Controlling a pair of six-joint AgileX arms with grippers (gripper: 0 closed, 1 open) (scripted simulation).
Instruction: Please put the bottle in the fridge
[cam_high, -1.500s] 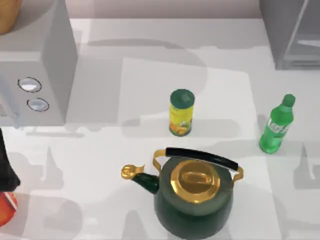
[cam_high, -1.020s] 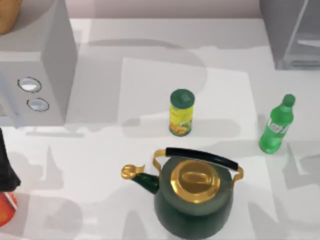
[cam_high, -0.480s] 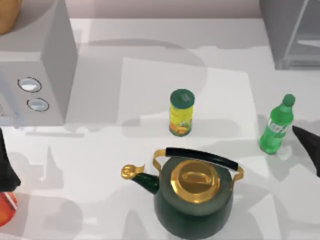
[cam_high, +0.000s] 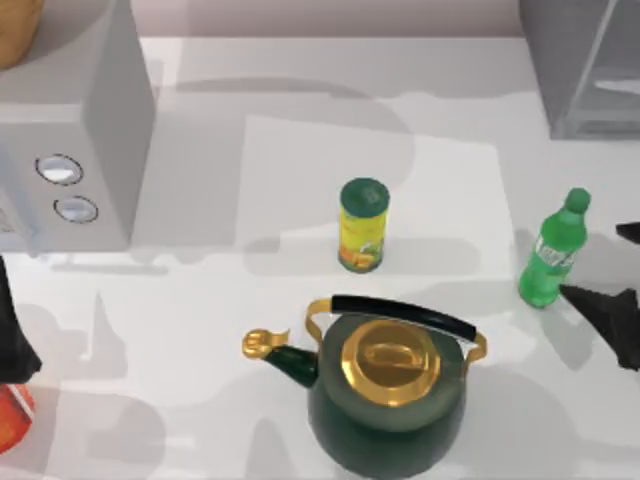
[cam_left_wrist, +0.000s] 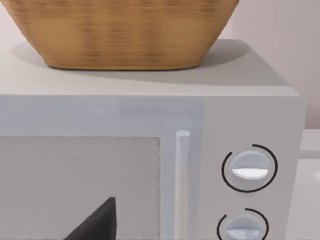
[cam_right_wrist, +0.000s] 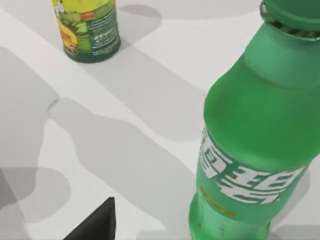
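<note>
R gripper (cam_high: 612, 268) spread beside upright bottle (cam_high: 553, 250); white table (cam_high: 200, 330); L parked.

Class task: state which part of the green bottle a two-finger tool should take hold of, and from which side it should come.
Grip the bottle around its labelled body, below the tapering neck. It stands upright, so come level from the table's right, where the right tool sits with its fingers spread. The kettle and can stand well to its left.

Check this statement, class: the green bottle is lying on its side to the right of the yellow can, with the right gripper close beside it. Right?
Not quite. The top view shows the green bottle standing upright, not lying down. It is to the right of the yellow can, with the right gripper close beside it.
</note>
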